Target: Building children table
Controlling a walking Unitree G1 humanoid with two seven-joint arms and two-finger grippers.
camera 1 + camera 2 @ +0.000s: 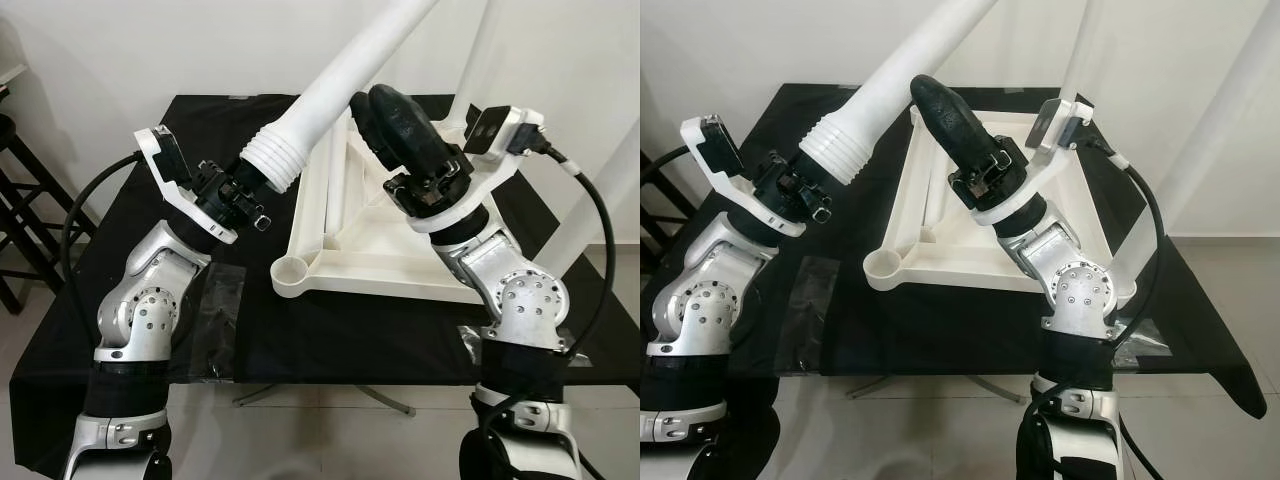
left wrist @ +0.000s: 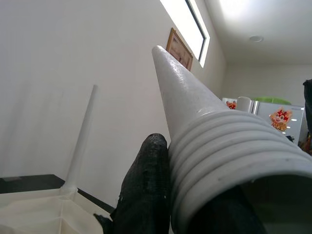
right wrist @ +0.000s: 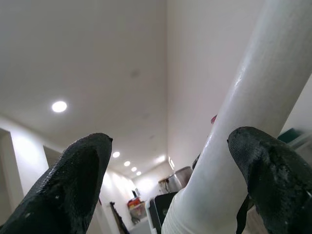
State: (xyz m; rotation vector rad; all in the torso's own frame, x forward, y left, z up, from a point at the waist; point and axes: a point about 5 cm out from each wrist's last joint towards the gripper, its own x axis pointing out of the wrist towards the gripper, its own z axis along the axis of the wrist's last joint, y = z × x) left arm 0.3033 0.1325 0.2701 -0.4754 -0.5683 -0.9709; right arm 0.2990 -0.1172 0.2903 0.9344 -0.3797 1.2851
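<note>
The white children's table top (image 1: 370,262) lies upside down on the black table (image 1: 330,340). My left gripper (image 1: 248,190) is shut on the ribbed, threaded end (image 1: 276,155) of a loose white leg (image 1: 345,70), which slants up and away over the top. An empty round socket (image 1: 290,270) shows at the near left corner. My right gripper (image 1: 378,105) is raised over the top's middle and open. In the right wrist view the leg (image 3: 253,107) runs close beside one finger (image 3: 273,170); I cannot tell whether they touch.
Two fitted legs (image 1: 482,50) (image 1: 605,190) stand up from the top's far and right corners. Clear tape patches (image 1: 222,300) lie on the black table near its front edge. A dark stool (image 1: 15,200) stands at the left, and a white wall is behind.
</note>
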